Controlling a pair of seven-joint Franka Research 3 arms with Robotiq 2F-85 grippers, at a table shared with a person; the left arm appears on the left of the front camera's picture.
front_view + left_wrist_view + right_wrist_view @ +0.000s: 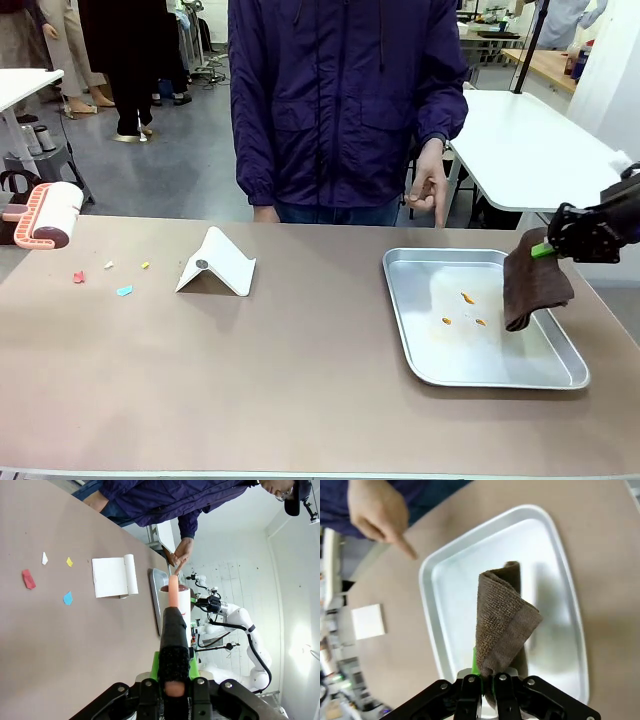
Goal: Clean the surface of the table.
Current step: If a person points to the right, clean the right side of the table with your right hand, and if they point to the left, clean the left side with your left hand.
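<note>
1. The table [300, 390] spans the front view from its left edge to its right edge, and its beige-brown top carries every item below.
2. The left gripper [170, 684] is closed on the black-sleeved handle of a lint roller [174, 625]. The roll end is held in the air, well above the table.
3. The right gripper [545, 249] is fully closed on the upper end of a brown cloth [535, 285].
4. The cloth hangs over the right side of a metal tray [470, 355] lying near the table's right edge. Whether it touches the tray cannot be told.
5. Orange bits [467, 297] lie on the tray floor.
6. Four paper scraps [124, 291], red, white, yellow and blue, lie near the left edge, with a white folded stand [215, 263] beside them.
7. A person [340, 100] stands at the far edge. One hand [428, 188] points a finger down, above the tray's far rim.
</note>
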